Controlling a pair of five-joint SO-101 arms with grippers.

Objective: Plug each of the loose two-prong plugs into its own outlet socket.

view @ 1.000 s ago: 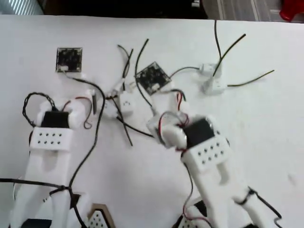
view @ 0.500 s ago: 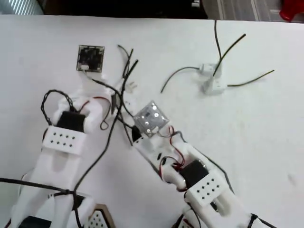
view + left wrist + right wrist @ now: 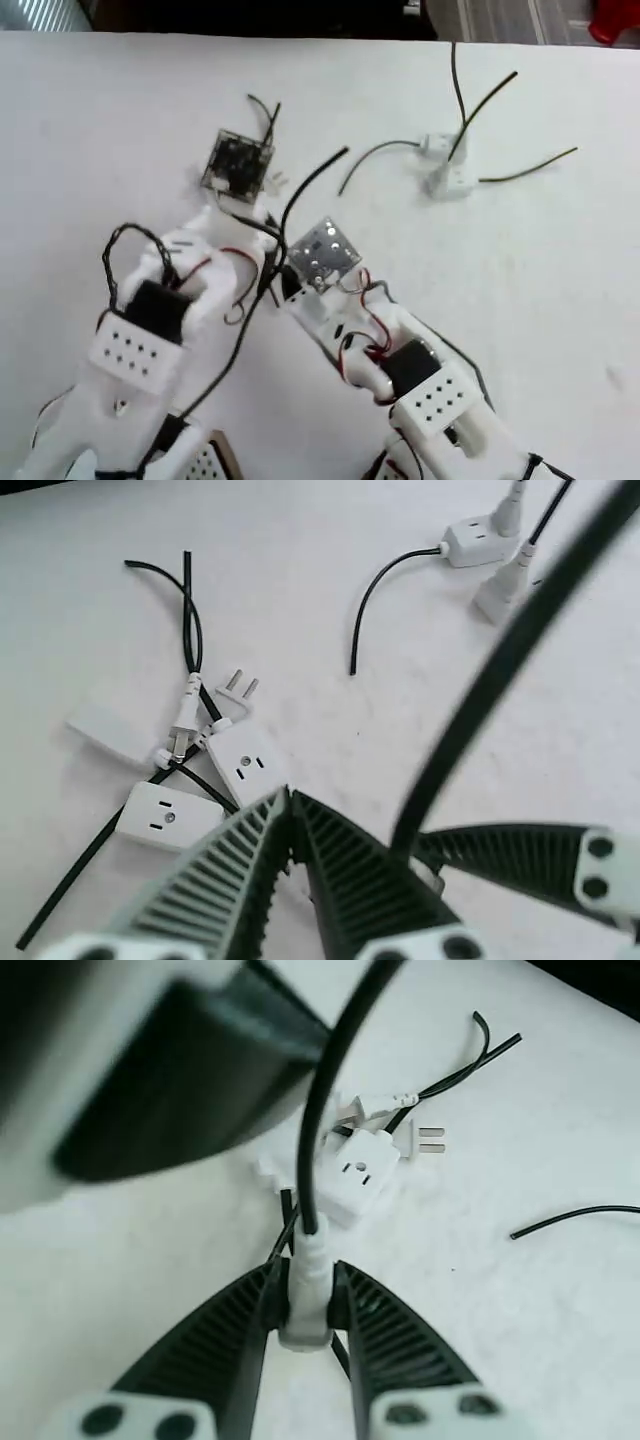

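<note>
Plug (white body, black cord) sits clamped in the right gripper. The ridged fingers are closed tight on its two sides, and the cord leads away past the fingertips. In the high view this arm enters from the lower right of the frame and ends near centre.

Just beyond the held plug lies a white socket, face up. A loose two-prong plug is just beside it, prongs bare.

Left gripper: fingertips pressed together, nothing seen between them. This arm enters from the lower left of the high view and ends left of centre. Near its fingertips a second socket lies face up (slots unfilled). Another corded plug is close by, prongs out.

Upper right of the high view, well apart from both arms: a pair of white connector blocks with thin cords on the white table. I cannot tell whether plugs are seated there.
</note>
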